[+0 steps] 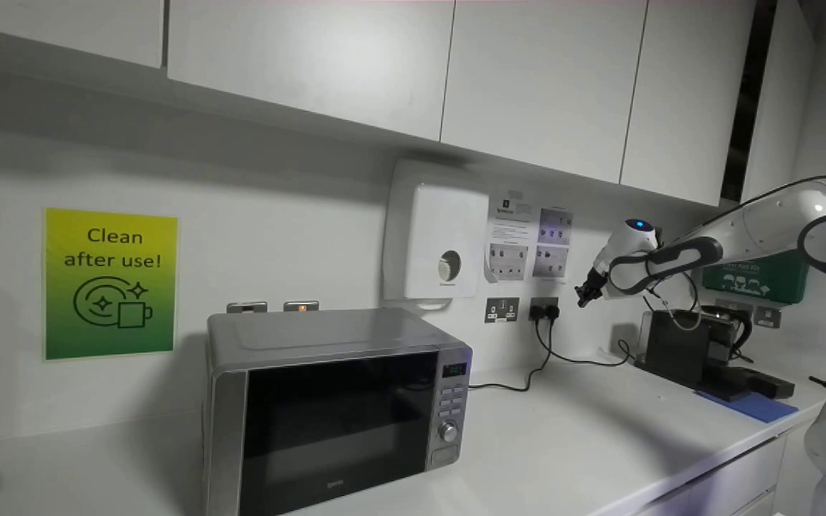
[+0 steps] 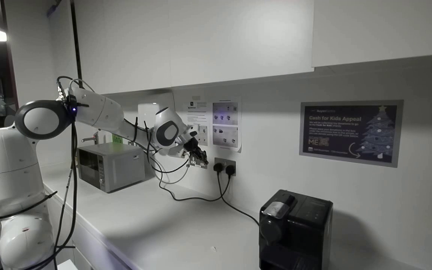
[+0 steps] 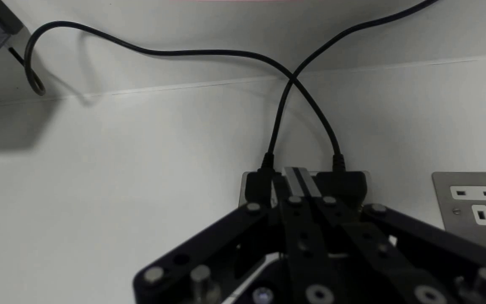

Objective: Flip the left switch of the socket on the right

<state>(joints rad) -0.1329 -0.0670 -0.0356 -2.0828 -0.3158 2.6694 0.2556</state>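
Socket [image 2: 224, 164], a grey rect. plate w/ 2 chunky black plugs [image 2: 230, 170], is sitting on the far wall [image 2: 268, 131], R of a matching metal-look 2nd plate [image 1: 502, 309], long axis running horiz., face pointing out over the smooth white counter [image 2: 186, 221]. Round black cables [image 3: 292, 79] are crossing below it. Gripper [image 3: 297, 169] is hovering nearby, jaws pressed together, partly hiding it in wrist view.
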